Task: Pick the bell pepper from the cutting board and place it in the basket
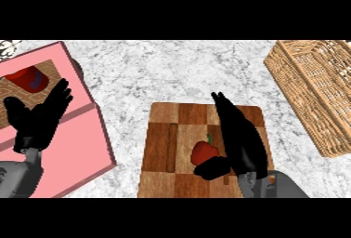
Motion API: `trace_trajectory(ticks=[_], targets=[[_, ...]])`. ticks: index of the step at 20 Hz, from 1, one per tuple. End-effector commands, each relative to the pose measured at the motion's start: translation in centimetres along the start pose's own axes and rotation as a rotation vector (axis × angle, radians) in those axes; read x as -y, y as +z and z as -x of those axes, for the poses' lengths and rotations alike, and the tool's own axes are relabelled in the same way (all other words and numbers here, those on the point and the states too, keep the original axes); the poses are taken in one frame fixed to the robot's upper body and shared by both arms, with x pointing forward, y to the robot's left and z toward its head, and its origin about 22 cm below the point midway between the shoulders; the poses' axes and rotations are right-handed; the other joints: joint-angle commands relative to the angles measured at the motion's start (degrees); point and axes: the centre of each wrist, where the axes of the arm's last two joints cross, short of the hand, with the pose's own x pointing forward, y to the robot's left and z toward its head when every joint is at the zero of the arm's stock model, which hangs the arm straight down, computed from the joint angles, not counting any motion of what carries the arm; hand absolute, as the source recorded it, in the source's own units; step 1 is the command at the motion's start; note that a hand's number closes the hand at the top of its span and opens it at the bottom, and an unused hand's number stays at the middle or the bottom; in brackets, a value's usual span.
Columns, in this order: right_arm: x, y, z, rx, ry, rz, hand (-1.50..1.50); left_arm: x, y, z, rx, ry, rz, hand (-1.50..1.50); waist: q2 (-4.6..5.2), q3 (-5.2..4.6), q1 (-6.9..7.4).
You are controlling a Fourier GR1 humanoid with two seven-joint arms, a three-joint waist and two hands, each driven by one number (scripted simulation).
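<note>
two hands over a marble counter [171,69], seen from my head. my right hand [240,139] lies over the wooden board [165,153], fingers [230,116] straight and pointing away from me along the board's right half, thumb [211,167] bent in below the pepper [204,151]. that hand is open and holds nothing; the fingers run just beside the pepper's right flank, and i cannot tell whether they touch it.

the pepper, red with a short green stem [208,138] at its top, sits on the board a little right of the board's middle, hemmed between my thumb and fingers. part of its lower right side is hidden behind my hand. the board is a patchwork of light and dark wood blocks and lies near the lower middle of the view.

the wicker basket [315,93] stands at the counter's right edge, well apart from the board, slanting from the top down toward the right edge.

my left hand [37,118] rests at the view's left, open with fingers up, over a pink tray [89,139]. a wooden inset [48,69] in that tray carries a red cup [29,79], near my fingertips.
</note>
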Motion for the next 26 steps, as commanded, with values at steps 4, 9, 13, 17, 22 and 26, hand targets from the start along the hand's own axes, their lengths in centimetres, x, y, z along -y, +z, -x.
trace_trajectory(ticks=[4,9,13,17,22,26], targets=[[-3.2,0.6,3.0,-0.064,0.046,-0.072,-1.5,-2.3,0.0,0.8,0.011,0.004,-0.007,0.0,-0.01,-0.02,-0.24],[-1.5,-0.8,2.2,-0.033,0.042,-0.059,-1.5,-1.4,-0.5,0.8,0.012,0.022,-0.019,0.0,-0.01,-0.02,-0.11],[-1.4,1.1,4.7,-0.019,0.019,-0.067,-1.5,-0.2,2.0,-1.3,0.015,0.006,-0.022,0.0,-0.11,0.01,-0.04],[-0.9,0.5,5.5,0.013,-0.018,-0.1,-1.5,-1.2,-0.3,1.1,0.003,-0.001,0.0,0.0,0.02,-0.01,-0.28],[-2.7,0.1,1.9,0.036,-0.007,-0.116,-1.5,0.4,0.6,-0.1,0.011,-0.004,0.01,0.0,-0.02,-0.01,-0.03],[-3.4,1.1,4.3,0.005,0.057,-0.096,-1.5,0.5,-0.5,2.0,-0.014,-0.005,-0.011,0.0,0.0,-0.02,-0.26]])
